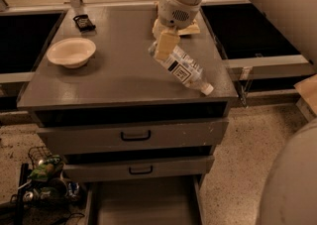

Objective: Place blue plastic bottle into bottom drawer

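Note:
The blue plastic bottle [185, 72] hangs tilted above the right part of the cabinet top, white cap pointing down and to the right near the front right corner. My gripper [163, 46] comes down from the arm at the top centre and is shut on the bottle's base end. Its cream fingers [166, 42] clamp the bottle's upper left end. The bottom drawer [143, 203] stands pulled open at the foot of the cabinet, showing a plain grey floor with nothing in it.
A white bowl [72, 52] rests on the cabinet top [114, 78] at the left, a small black object [84, 22] behind it. A tan snack bag [190, 28] lies behind the gripper. Two upper drawers with black handles [135, 135] are closed. Cluttered gear [47, 179] sits on the floor at left.

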`<state>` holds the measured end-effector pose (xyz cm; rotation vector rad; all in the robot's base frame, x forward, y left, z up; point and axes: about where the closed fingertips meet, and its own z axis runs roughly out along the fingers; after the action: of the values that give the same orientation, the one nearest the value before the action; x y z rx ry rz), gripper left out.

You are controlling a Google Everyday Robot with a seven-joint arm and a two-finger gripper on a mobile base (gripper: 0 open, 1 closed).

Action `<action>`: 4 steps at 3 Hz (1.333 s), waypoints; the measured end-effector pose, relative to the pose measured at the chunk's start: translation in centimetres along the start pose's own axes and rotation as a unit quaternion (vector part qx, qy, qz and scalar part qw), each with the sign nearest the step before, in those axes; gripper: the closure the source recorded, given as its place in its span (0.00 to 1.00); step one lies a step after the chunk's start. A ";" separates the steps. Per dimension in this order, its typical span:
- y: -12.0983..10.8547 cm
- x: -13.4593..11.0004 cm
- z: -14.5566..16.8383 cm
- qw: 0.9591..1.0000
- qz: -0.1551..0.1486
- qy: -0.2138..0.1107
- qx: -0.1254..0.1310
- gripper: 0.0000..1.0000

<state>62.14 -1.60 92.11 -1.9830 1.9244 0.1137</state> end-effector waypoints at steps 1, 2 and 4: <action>-0.1 0.3 0.4 1.000 0.005 -0.001 -0.003 1.00; -0.1 0.2 -1.3 1.000 0.008 -0.009 0.017 1.00; 0.8 -1.1 -6.2 0.999 -0.016 -0.023 0.044 1.00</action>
<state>60.08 -2.50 98.02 -1.9348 1.8361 0.0643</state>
